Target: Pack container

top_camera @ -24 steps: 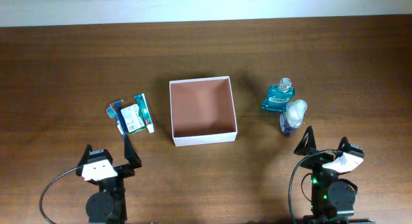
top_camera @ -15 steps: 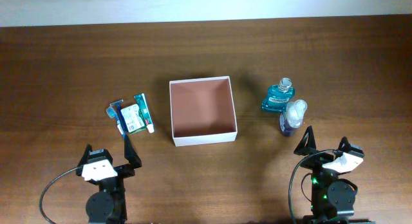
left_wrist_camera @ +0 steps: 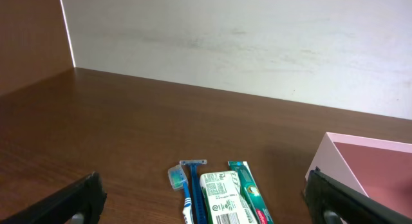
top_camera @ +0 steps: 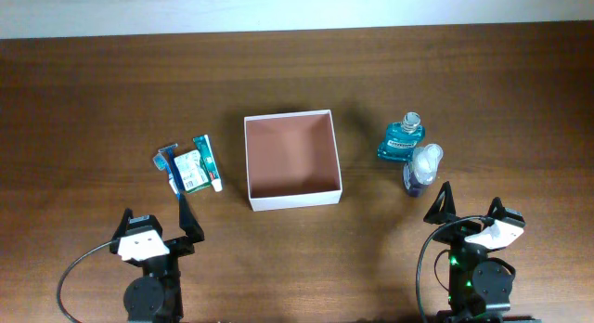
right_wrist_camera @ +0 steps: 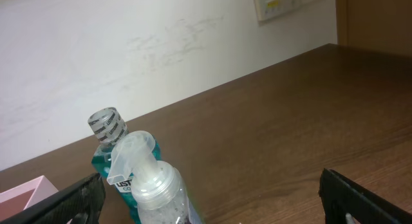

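The container (top_camera: 294,200), a shallow square box with white walls and a reddish-brown floor, sits empty mid-table; its corner shows in the left wrist view (left_wrist_camera: 360,161) and the right wrist view (right_wrist_camera: 26,192). Left of it lie a toothbrush (top_camera: 167,161), a razor (left_wrist_camera: 193,179), a green-white packet (top_camera: 190,170) and a toothpaste tube (top_camera: 208,161). To its right are a teal mouthwash bottle (top_camera: 402,139) and a clear pump bottle (top_camera: 422,167). My left gripper (top_camera: 155,221) is open, just short of the left group. The right gripper (top_camera: 467,212) is open just short of the pump bottle (right_wrist_camera: 154,185).
A white wall runs along the table's far edge (top_camera: 297,28). Bare wooden tabletop (top_camera: 297,258) lies between the two arms, in front of the container. Cables loop beside both arm bases at the near edge.
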